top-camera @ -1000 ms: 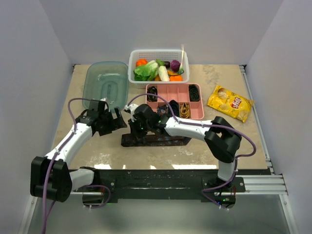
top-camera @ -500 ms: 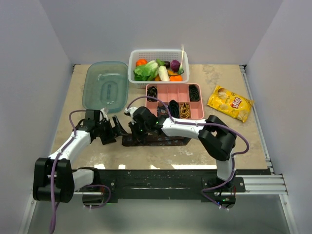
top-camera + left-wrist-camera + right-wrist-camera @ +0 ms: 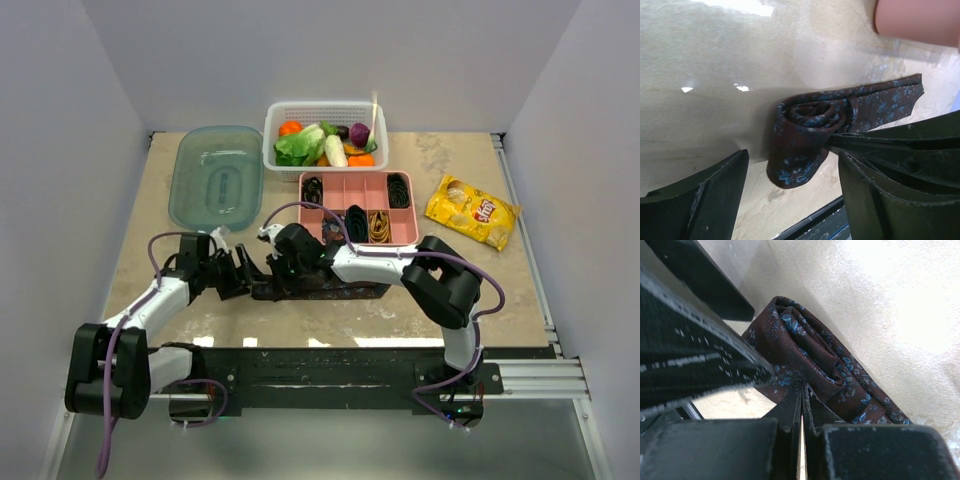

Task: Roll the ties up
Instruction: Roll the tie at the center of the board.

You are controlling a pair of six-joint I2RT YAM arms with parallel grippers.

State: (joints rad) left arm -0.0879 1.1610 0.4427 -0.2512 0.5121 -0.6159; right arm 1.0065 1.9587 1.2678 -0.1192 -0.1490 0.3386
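Note:
The dark maroon tie (image 3: 330, 289) with a faint blue pattern lies flat on the table, its left end rolled into a loose coil (image 3: 805, 125). My right gripper (image 3: 278, 272) is shut, its fingertips (image 3: 802, 390) pinching the coil's edge (image 3: 810, 352). My left gripper (image 3: 242, 277) is open just left of the coil. In the left wrist view its two fingers (image 3: 705, 200) stand on either side of the coil's near end without touching it. Black coiled ties (image 3: 313, 188) and a gold one (image 3: 380, 227) sit in the pink tray (image 3: 340, 186).
A white basket of toy vegetables (image 3: 325, 140) stands at the back. A clear teal lid (image 3: 217, 175) lies at back left. A yellow chip bag (image 3: 472, 210) lies at right. The pink tray's corner (image 3: 920, 20) is close behind the tie.
My left gripper has come down and nearer, up to the tie's rolled left end. My right gripper has come down slightly and stays on the tie.

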